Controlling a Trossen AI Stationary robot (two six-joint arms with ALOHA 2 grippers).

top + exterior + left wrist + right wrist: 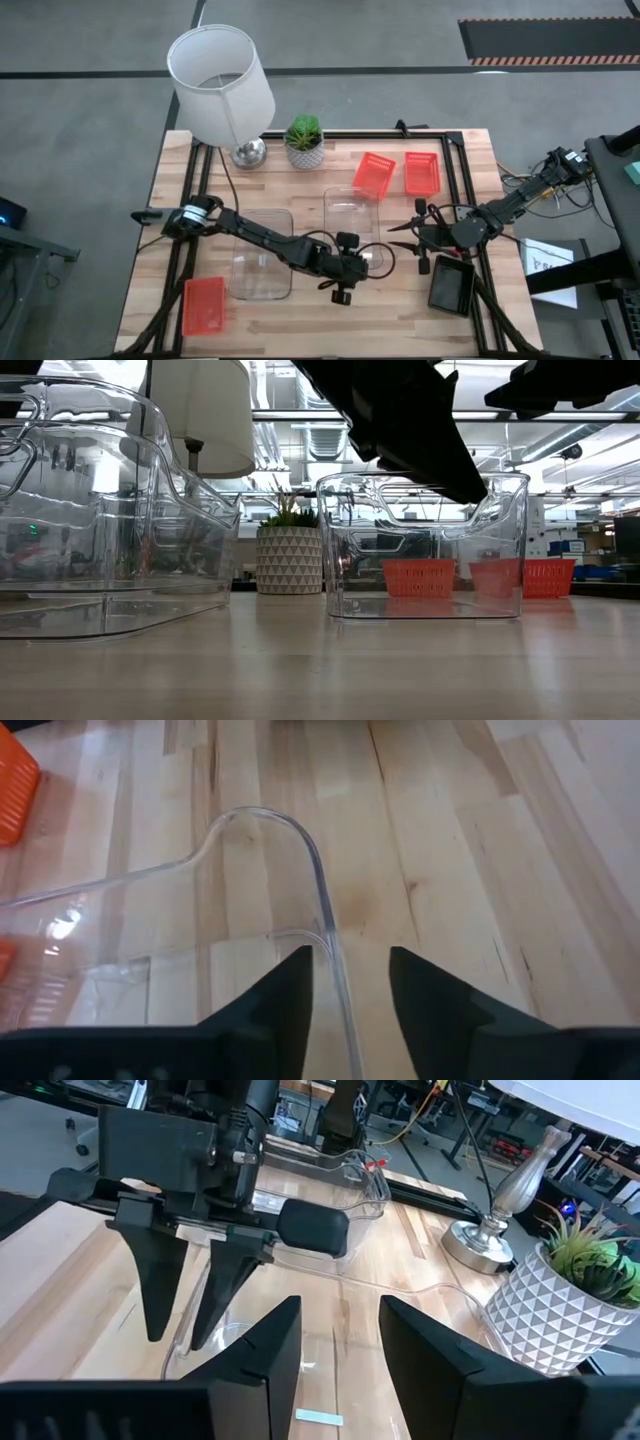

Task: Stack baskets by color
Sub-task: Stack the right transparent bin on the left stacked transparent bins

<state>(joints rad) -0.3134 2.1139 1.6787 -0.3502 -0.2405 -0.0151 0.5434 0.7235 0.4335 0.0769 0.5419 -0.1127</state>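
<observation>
Clear basket (352, 213), frame centre on desk (300, 320); left hand (349, 1005) narrowly astride its rim, not clamped; right hand (340, 1342) part-open, empty; risk: thin slick wall slips, basket tips.

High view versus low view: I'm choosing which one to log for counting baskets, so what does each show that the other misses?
Only the high view shows the black basket by the right gripper and the lone orange basket at the table's near left. Only the low view shows the room behind the table and the clear baskets' wall height. Both show two clear baskets, the two far orange baskets, the plant pot and the lamp.
</observation>
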